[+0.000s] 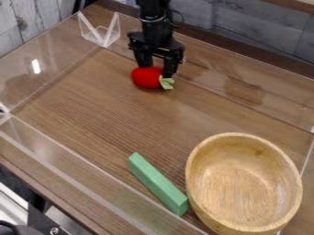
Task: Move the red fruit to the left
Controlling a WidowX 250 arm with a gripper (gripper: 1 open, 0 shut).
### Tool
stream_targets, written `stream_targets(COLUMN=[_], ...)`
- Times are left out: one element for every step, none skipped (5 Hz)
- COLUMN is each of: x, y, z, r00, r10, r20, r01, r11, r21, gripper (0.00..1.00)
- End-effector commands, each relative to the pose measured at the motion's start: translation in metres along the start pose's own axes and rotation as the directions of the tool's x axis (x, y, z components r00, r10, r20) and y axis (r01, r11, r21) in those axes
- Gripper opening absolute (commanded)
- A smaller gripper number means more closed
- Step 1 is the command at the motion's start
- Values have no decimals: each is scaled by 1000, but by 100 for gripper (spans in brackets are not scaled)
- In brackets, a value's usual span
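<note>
The red fruit (149, 79) is a small red ball with a pale green leafy stub on its right side. It rests on the wooden table near the back, left of centre. My black gripper (157, 64) hangs straight down over it, its fingers spread to either side of the fruit's top. The jaws stand open around the fruit, and I cannot tell whether they touch it.
A round wooden bowl (243, 183) sits at the front right. A flat green rectangular block (157, 182) lies at the front, left of the bowl. Clear plastic walls (50, 55) fence the table on all sides.
</note>
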State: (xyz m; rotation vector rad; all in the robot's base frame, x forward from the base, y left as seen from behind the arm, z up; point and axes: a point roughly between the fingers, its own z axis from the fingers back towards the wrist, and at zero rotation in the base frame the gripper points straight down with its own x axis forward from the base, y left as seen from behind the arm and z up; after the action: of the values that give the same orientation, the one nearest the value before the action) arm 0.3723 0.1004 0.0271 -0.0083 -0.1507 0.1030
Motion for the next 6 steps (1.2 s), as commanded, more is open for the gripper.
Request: stream_targets(x=[-13,-20,-27,-28,-29,-37], y=[8,7,5,-1,-6,-8], z=[-9,-3,4,4,4,12], r00=[998,999,1000,1000,999,998], r10=[66,35,6,18,32,59], r20=[-10,-12,-15,-19,-25,-30], r01=[-66,-35,-6,-18,-33,-59], r11=[998,999,1000,1000,999,998], r21=[9,1,-7,-10,-15,-18], gripper=[0,0,0,0,0,0])
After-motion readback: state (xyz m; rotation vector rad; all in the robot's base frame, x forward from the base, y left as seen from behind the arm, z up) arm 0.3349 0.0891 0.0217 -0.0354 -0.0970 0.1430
